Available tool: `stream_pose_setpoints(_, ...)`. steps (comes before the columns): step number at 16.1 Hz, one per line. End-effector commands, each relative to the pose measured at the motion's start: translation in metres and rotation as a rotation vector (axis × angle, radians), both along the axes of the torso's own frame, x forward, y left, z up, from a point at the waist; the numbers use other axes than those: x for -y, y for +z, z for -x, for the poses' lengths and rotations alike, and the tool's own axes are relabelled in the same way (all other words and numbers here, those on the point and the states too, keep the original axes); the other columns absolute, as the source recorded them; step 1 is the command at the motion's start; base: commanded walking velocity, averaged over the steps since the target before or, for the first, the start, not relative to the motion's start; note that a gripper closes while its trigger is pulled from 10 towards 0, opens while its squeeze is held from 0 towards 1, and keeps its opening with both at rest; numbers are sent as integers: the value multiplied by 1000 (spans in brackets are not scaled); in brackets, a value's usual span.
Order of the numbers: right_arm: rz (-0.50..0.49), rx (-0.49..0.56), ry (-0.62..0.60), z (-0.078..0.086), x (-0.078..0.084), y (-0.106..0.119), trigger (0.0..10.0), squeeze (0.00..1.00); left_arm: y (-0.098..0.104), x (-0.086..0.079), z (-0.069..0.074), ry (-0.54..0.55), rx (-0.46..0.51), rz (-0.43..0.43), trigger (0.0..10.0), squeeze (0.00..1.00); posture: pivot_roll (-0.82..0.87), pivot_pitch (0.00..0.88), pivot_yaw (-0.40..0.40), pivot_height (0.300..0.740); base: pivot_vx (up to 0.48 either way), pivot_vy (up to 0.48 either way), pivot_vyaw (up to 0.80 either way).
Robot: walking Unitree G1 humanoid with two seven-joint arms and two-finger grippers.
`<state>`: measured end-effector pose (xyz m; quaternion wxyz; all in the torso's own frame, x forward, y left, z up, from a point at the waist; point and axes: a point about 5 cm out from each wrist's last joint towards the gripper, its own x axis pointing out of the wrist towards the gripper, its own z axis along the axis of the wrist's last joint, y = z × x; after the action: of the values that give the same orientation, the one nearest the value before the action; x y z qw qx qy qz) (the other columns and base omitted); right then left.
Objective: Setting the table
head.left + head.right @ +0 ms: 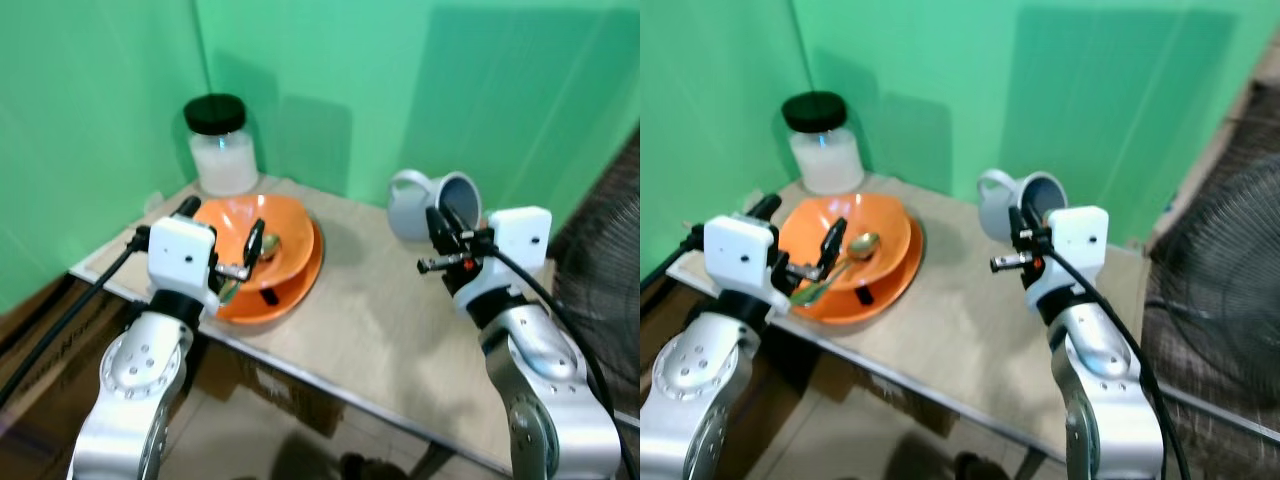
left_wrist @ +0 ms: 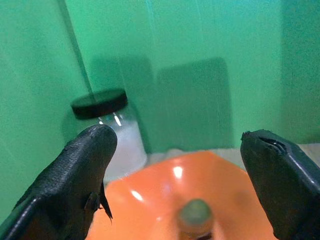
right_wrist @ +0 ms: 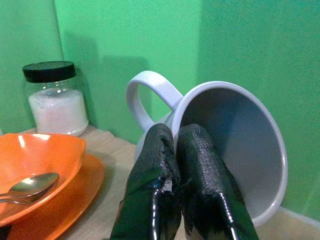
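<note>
Beige table (image 1: 380, 330) with orange plate (image 1: 300, 290), tipped grey mug (image 1: 430, 205) and black-lidded jar (image 1: 222, 145).

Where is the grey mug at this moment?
The grey mug lies tipped on its side at the far right of the table, near the green wall, its opening facing the right gripper, whose fingers are closed at its rim.

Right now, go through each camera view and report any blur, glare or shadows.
Left eye view: soft overall, the black-lidded glass jar casting a shadow on the green wall. Left wrist view: open left pincer sharp, the orange plastic bowl showing white glare spots, the spoon tip blurred. Right wrist view: crisp, shut right pincer before the tipped grey mug, broad shadows on the wall.
</note>
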<state>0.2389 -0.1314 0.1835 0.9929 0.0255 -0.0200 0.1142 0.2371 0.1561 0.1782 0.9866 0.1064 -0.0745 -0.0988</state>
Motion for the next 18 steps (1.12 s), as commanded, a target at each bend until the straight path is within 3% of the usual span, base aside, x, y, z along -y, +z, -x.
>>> stream_pose_setpoints(1,-14,10,25,-1,-7,2,10000,0,0,-7,-2,20,-4,-24,10000,0,46,0,12,740,0,480,-788)
stream_pose_setpoints(7,-12,0,30,-2,-10,0,10000,0,0,-10,-5,16,-11,-33,10000,0,44,0,22,740,0,480,-792)
stream_pose_setpoints(14,6,-2,-60,-1,6,0,10000,0,-3,-5,-7,7,-28,-14,10000,0,28,0,30,740,0,0,-554)
stream_pose_setpoints(18,37,-7,-126,4,18,-2,10000,0,-16,4,-7,-34,-77,-21,10000,0,11,0,27,740,0,0,-783)
